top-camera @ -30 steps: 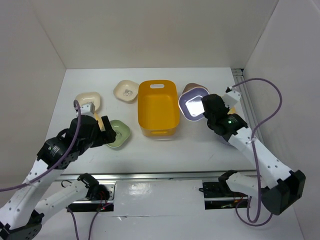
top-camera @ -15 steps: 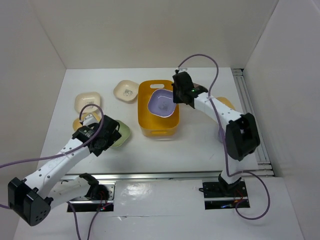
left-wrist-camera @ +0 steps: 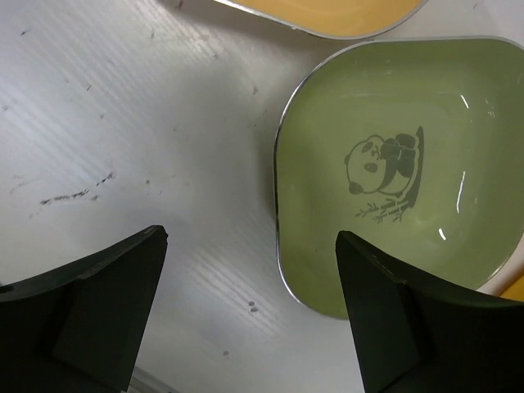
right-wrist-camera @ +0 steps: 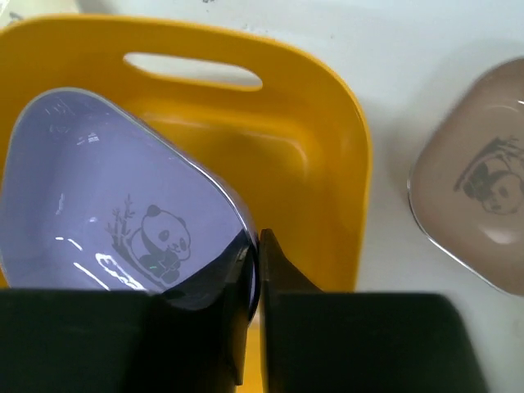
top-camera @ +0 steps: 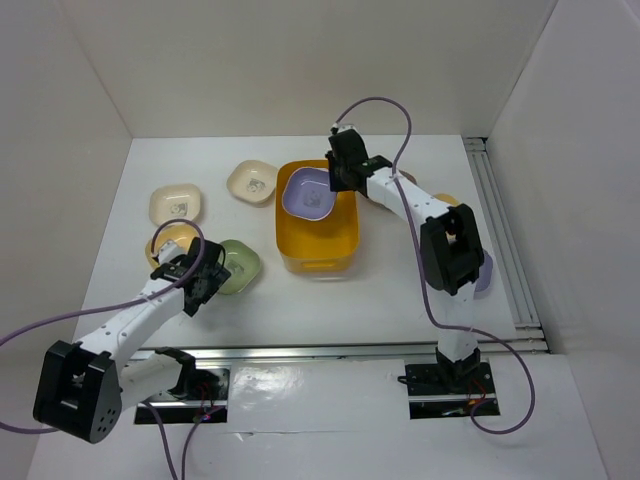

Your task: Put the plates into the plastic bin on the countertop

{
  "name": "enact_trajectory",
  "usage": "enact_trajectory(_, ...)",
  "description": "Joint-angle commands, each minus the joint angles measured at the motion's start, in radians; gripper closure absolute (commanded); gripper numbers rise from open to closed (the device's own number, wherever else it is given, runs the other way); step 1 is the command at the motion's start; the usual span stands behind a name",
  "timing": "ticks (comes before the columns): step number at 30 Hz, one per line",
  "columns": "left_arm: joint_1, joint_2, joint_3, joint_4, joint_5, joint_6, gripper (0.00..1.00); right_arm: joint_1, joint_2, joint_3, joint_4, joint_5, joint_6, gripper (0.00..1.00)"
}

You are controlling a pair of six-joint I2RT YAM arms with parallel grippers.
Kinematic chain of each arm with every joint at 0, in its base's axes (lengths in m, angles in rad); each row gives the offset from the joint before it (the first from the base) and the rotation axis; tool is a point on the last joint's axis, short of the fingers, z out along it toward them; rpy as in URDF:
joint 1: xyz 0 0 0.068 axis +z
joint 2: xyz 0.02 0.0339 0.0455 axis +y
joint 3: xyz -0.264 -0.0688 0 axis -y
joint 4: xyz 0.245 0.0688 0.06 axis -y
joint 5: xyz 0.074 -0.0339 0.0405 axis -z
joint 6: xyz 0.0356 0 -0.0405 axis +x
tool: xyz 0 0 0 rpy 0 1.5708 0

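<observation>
Black fingers of the right gripper [right-wrist-camera: 254, 258] pinched tight on the rim of a lavender rounded-square shallow plate [right-wrist-camera: 123, 205] with a panda print. Held tilted inside the walls of the deep yellow-orange rectangular plastic bin [right-wrist-camera: 327, 139], toward the end with the slot handle. Lavender plate the one thing seen within the plastic bin; whether touching its floor, cannot tell. Just outside the bin wall, flat on the matte white countertop [top-camera: 350, 300], a brown rounded-square plate [right-wrist-camera: 479, 184], apart from the bin.

Left gripper [left-wrist-camera: 246, 319] spread wide, clasping nothing, low over the countertop. Just ahead of one finger, a green rounded-square plate [left-wrist-camera: 393, 164] with a panda print, lying flat. Close beyond it, with a strip of white between, a small yellow-orange dish [left-wrist-camera: 327, 12], largely hidden under the left arm in the top view. Farther out, left of the bin, a cream rounded-square plate [top-camera: 177, 204] and a beige rounded-square plate [top-camera: 252, 183], well apart from each other.

Counted: one bin; six plates plainly seen, one each of lavender, brown, green, yellow-orange, cream and beige. Beside the right arm, an orange sliver [top-camera: 449, 202] and a lavender sliver [top-camera: 484, 275], too hidden to name.
</observation>
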Motion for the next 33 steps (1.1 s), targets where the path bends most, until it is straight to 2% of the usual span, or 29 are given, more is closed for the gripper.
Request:
enact_trajectory(1,0.023,0.023,-0.026,0.159,0.039,0.083,0.03,0.008,0.053,0.116,-0.035,0.040,0.000,0.60)
enact_trajectory(2,0.032,0.035,-0.027,0.168,0.049,0.095,0.04,0.017,0.053,0.125,-0.035,0.049,0.000,0.44)
enact_trajectory(3,0.032,0.035,-0.027,0.180,0.049,0.106,0.04,0.031,0.053,0.126,-0.035,0.049,0.000,0.35)
enact_trajectory(4,0.032,0.046,-0.036,0.206,0.049,0.115,0.06,0.031,0.026,0.126,-0.035,0.069,0.009,0.23)
enact_trajectory(5,0.032,0.046,-0.036,0.216,0.059,0.116,0.08,0.046,0.012,0.126,-0.035,0.069,0.009,0.17)
enact_trajectory(6,0.043,0.046,-0.036,0.225,0.059,0.128,0.08,0.066,-0.007,0.126,-0.035,0.069,0.009,0.03)
enact_trajectory(7,0.043,0.046,-0.036,0.225,0.069,0.140,0.09,0.079,-0.023,0.126,-0.035,0.084,0.009,0.00)
enact_trajectory(10,0.043,0.055,-0.036,0.251,0.069,0.149,0.14,0.131,-0.118,0.106,-0.026,0.124,0.009,0.00)
enact_trajectory(14,0.052,0.103,-0.036,0.260,0.069,0.140,0.33,0.185,-0.284,-0.038,0.031,0.146,0.009,0.00)
enact_trajectory(17,0.052,0.143,-0.036,0.260,0.069,0.105,0.35,0.195,-0.390,-0.077,0.031,0.172,0.009,0.00)
enact_trajectory(20,0.052,0.164,-0.045,0.260,0.079,0.086,0.35,0.205,-0.428,-0.097,0.022,0.183,0.009,0.00)
enact_trajectory(21,0.052,0.188,-0.045,0.260,0.079,0.067,0.38,0.205,-0.448,-0.097,0.022,0.196,0.009,0.00)
enact_trajectory(22,0.052,0.198,-0.045,0.260,0.079,0.057,0.47,0.205,-0.458,-0.109,0.022,0.196,0.009,0.00)
enact_trajectory(23,0.052,0.210,-0.045,0.251,0.079,0.057,0.52,0.205,-0.468,-0.123,0.022,0.196,0.009,0.00)
enact_trajectory(25,0.052,0.254,-0.045,0.234,0.079,0.022,0.76,0.205,-0.508,-0.149,0.022,0.206,0.009,0.00)
enact_trajectory(26,0.052,0.271,-0.033,0.225,0.079,0.022,0.94,0.205,-0.525,-0.178,0.022,0.219,0.009,0.00)
enact_trajectory(27,0.052,0.288,-0.022,0.195,0.079,0.005,0.99,0.205,-0.560,-0.195,0.022,0.245,0.021,0.00)
enact_trajectory(30,0.052,0.301,0.006,0.139,0.079,-0.013,1.00,0.205,-0.640,-0.256,0.022,0.256,0.033,0.00)
enact_trajectory(33,0.013,0.182,0.038,0.081,0.067,-0.026,1.00,0.205,-0.709,-0.304,0.011,0.287,0.042,0.00)
